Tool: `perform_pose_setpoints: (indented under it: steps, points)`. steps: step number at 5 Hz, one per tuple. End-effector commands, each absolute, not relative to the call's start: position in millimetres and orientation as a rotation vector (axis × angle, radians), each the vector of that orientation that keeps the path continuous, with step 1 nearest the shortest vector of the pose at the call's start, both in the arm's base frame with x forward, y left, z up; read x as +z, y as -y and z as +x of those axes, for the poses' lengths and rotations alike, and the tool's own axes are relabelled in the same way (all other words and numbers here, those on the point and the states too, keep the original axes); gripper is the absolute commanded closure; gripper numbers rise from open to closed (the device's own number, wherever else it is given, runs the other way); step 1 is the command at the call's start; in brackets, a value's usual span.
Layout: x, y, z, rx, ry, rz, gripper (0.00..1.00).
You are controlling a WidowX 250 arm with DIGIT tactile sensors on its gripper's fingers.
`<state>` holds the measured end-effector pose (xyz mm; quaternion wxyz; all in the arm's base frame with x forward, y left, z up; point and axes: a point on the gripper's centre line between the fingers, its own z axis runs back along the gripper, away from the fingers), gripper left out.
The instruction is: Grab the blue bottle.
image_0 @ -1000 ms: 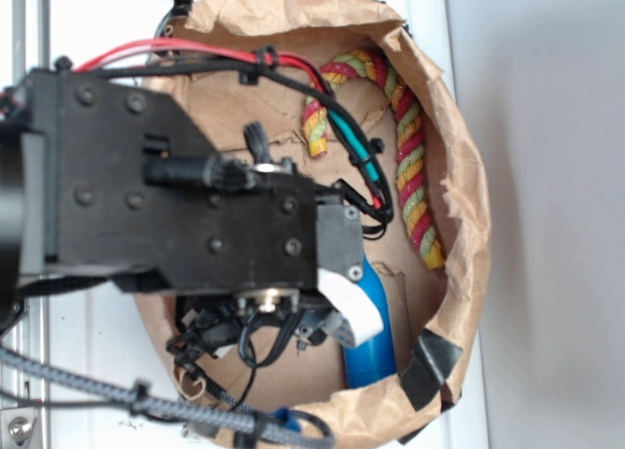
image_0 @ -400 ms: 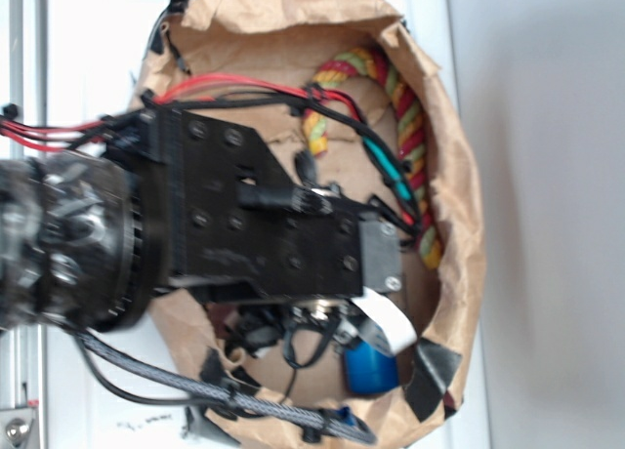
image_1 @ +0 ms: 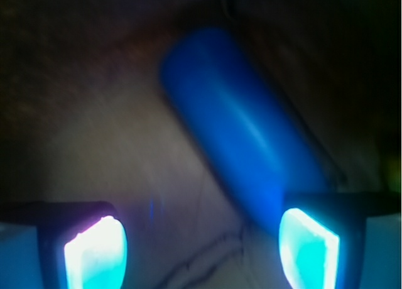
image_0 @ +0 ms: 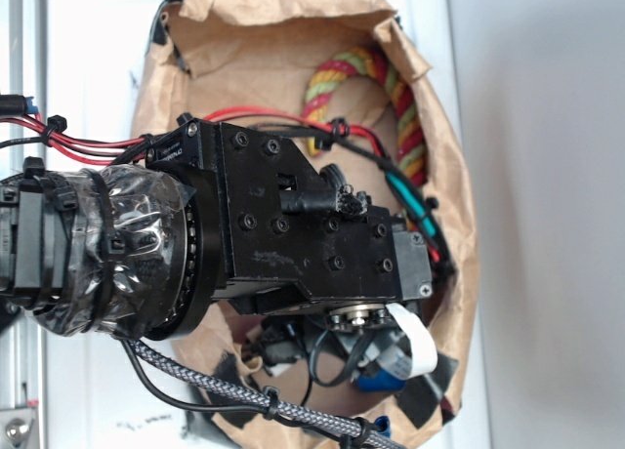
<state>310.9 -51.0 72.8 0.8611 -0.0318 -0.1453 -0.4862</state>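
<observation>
Here the pincer (image_1: 201,248) stands wide apart over the blue bottle (image_1: 242,135) inside a brown paper bag (image_0: 454,166).

From the left of the exterior view, the black arm (image_0: 293,234), wrapped in tape and cables, reaches across the bag on the white worktop (image_0: 93,59); the red-yellow-green rope (image_0: 405,117) curls along the bag's upper right wall, and only a sliver of the blue bottle shows beneath the wrist, near the bag's lower right rim. In the wrist view the left finger (image_1: 94,254) is clear of the bottle, which lies slantwise, its lower end just by the right finger (image_1: 308,248); contact there cannot be told.
</observation>
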Motion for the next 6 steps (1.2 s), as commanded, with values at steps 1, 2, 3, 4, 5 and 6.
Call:
perform_pose_setpoints:
  steps: [1,2,3,4,5,6]
  points:
    - [100.4,55.5,325.6,-1.041,0.429,0.005,0.0]
    - [105.1,50.5,329.4,-1.011,0.429,0.012,0.0]
    - [124.9,38.8,323.5,-0.997,0.427,-0.022,0.0]
    - [144.9,31.2,312.1,-1.009,0.392,-0.021,0.0]
    - [138.9,20.1,312.1,-1.009,0.385,0.02,0.0]
    - [122.1,21.9,318.2,-1.028,0.4,0.066,0.0]
